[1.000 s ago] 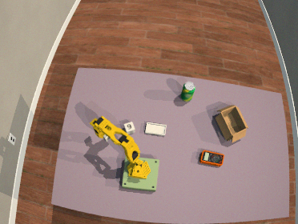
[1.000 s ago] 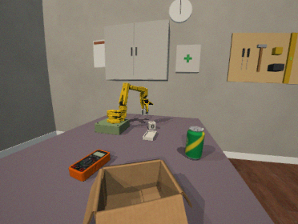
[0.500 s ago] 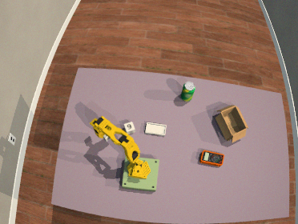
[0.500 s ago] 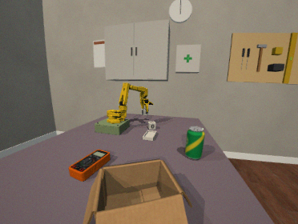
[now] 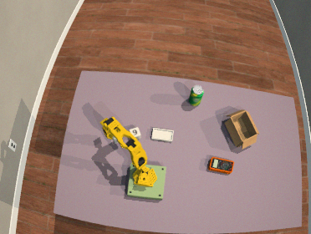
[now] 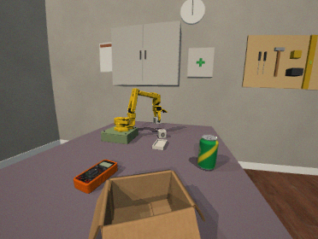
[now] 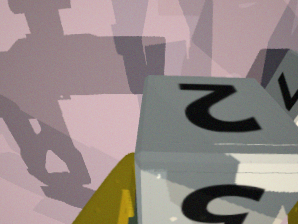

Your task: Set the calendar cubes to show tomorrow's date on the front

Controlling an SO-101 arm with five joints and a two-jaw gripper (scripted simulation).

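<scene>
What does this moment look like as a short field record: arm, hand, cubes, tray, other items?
arm: yellow arm on a green base
hand: hand shut on a digit cube, 2 and 5 visible
other cube: cube showing 9 on top, on the mat left of the tray
tray: white tray, no cube in it
other items: green can, cardboard box, orange multimeter
</scene>
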